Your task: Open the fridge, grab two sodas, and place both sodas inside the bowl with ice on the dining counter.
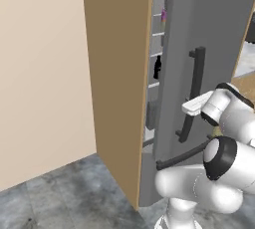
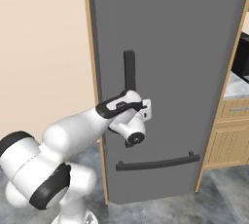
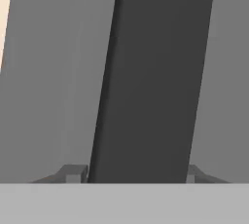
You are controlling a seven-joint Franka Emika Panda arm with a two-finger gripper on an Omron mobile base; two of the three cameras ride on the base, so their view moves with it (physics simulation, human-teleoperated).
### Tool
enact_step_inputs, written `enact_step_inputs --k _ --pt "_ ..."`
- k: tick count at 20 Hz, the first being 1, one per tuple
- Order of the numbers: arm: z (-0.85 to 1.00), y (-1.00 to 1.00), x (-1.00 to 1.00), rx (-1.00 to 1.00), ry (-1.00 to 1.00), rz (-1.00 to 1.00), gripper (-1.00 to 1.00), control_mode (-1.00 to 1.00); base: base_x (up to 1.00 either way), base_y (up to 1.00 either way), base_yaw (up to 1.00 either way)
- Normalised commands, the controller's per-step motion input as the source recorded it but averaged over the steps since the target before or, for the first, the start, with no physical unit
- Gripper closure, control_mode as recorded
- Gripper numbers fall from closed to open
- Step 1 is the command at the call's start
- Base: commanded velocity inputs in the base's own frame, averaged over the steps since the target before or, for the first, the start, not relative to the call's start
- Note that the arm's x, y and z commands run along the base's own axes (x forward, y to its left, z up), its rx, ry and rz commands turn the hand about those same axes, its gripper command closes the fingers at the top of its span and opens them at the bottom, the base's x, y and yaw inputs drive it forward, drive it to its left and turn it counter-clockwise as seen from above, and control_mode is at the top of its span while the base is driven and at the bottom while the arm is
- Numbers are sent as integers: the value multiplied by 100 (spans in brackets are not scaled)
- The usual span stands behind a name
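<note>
The tall grey fridge [image 2: 170,47] stands close in front of me. In the left base view its door [image 1: 219,24] stands slightly ajar. Through the gap I see the grey shelves, with the purple-pink can [image 1: 163,14] high up and the black bottle [image 1: 157,67] one shelf lower. My gripper [image 3: 132,173] is shut on the dark vertical bar handle [image 3: 151,72], one fingertip [image 3: 73,173] pressed against each side. In the base views the hand [image 1: 191,106] [image 2: 132,102] sits at the lower part of the handle [image 2: 129,67]. The bowl and the dining counter are out of view.
A tan wood side panel [image 1: 119,73] flanks the fridge on the left, with a beige wall [image 1: 40,73] beyond. The lower drawer's horizontal handle [image 2: 158,162] runs below my hand. Tan cabinets [image 2: 233,140] under a grey counter top [image 2: 237,89] stand to the right.
</note>
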Motion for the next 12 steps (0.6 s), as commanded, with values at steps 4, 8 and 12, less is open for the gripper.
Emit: enact_step_inputs --k 4,8,12 --pt "38 -73 -51 -8 2 -17 100 -100 0 0 0" --pt "36 -79 -39 -10 3 -13 100 -100 0 0 0" --pt "31 -79 -28 -11 3 -10 100 -100 0 0 0"
